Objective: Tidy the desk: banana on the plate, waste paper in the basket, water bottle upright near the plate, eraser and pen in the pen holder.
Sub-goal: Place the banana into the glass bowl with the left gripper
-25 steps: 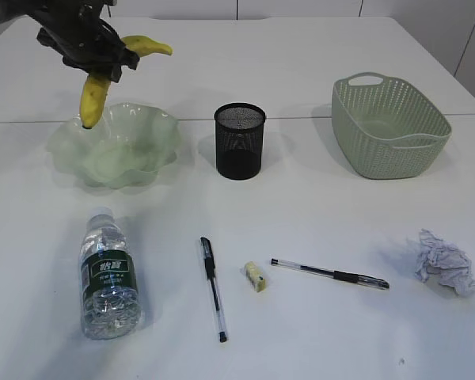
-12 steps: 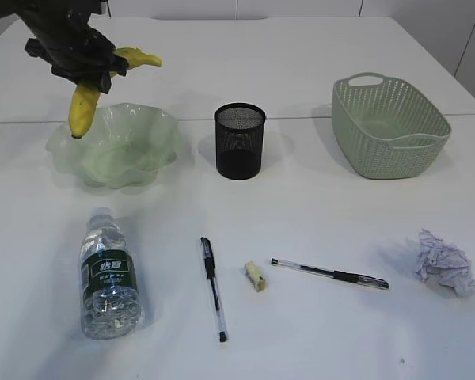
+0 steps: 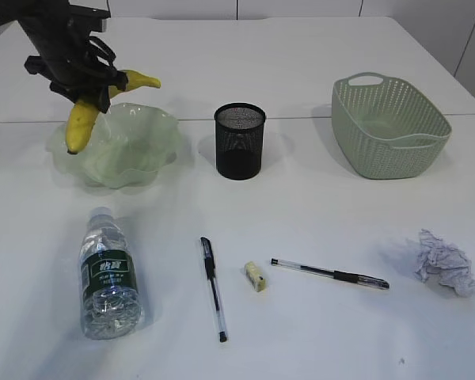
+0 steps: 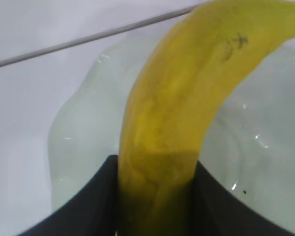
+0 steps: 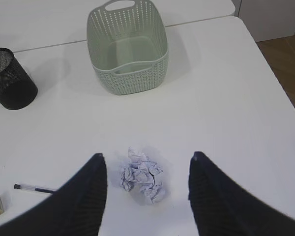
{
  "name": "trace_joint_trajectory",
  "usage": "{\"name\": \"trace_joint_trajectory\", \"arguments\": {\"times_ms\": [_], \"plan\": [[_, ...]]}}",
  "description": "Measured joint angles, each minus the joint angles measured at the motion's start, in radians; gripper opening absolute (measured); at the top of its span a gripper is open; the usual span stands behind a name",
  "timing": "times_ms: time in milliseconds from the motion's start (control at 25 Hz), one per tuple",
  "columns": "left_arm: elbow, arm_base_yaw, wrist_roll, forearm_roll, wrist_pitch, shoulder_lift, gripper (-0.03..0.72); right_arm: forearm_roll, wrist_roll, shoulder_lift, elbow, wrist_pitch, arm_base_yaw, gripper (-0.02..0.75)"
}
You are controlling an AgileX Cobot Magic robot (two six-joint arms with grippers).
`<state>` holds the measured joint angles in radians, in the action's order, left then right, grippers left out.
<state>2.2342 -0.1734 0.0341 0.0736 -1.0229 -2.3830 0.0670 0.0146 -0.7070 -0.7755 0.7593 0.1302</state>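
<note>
My left gripper point(image 3: 85, 79) is shut on the yellow banana point(image 3: 82, 127), which hangs tip-down over the left rim of the pale-green wavy plate point(image 3: 138, 150). The left wrist view shows the banana point(image 4: 187, 98) clamped between the black fingers point(image 4: 96, 196), with the plate point(image 4: 78, 142) beneath. My right gripper point(image 5: 147, 156) is open, hovering above the crumpled waste paper point(image 5: 142, 177). On the desk point(image 3: 317, 214) the water bottle point(image 3: 107, 277) lies on its side. The eraser point(image 3: 256, 276) lies between two pens point(image 3: 212, 289) point(image 3: 330, 274). The pen holder point(image 3: 239, 141) stands behind them.
The sage-green basket point(image 3: 388, 127) sits at the back right, and in the right wrist view the basket point(image 5: 128, 49) is beyond the paper. The waste paper point(image 3: 446, 265) lies near the desk's right edge. A seam point(image 3: 301, 119) runs across the desk behind the plate.
The left gripper has lowered the banana a little and shifted it left, so its tip now hangs at the plate's left rim. Nothing else has moved.
</note>
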Motion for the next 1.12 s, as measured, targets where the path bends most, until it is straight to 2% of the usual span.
{"name": "trace_joint_trajectory", "arguments": {"times_ms": [240, 1120], "plan": [[0.000, 0.000, 0.000, -0.005, -0.062, -0.011, 0.252, 0.000, 0.000, 0.000, 0.000, 0.000, 0.000, 0.400], [0.000, 0.000, 0.000, -0.009, -0.064, -0.015, 0.253, 0.014, 0.000, -0.035, 0.000, 0.038, 0.000, 0.400]]}}
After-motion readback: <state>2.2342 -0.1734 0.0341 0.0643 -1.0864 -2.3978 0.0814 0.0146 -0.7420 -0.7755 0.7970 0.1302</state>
